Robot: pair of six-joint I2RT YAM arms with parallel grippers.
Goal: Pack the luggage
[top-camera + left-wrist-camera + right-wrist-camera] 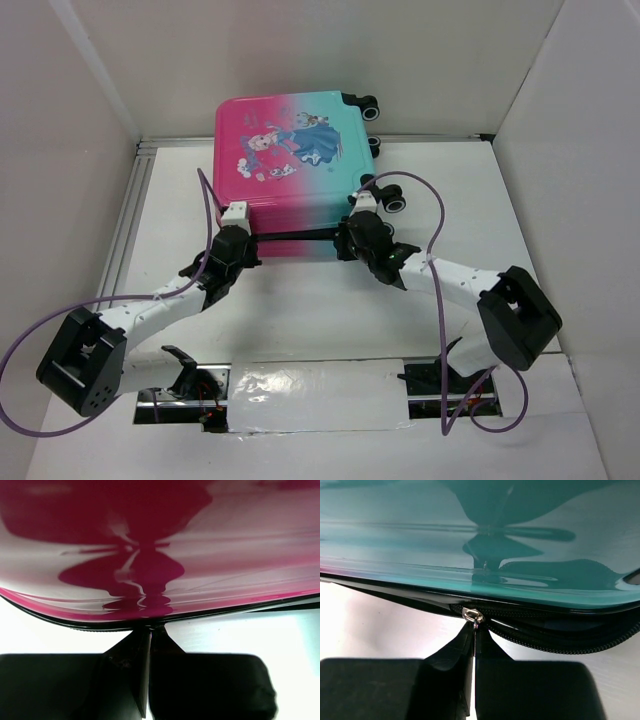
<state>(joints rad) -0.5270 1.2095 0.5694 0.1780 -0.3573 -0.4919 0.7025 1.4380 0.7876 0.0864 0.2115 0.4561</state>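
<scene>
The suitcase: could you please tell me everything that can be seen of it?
The suitcase lies flat, lid up, at the far middle of the table. Its glossy hard shell fades from pink to teal, with cartoon figures on top and black wheels on its right side. A black zip runs along the near edge, parted to the right of the zip pull. The right gripper pinches that pull. The left gripper, shut, touches the seam at the pink end.

The luggage [290,170] shell is hard plastic, smooth and mirror-glossy. Its zip [560,637] is black woven cloth with fine coil teeth, and the slider [472,614] is shiny metal. The right claw [474,632] looks matt black. The surface [300,305] is matt white.
</scene>
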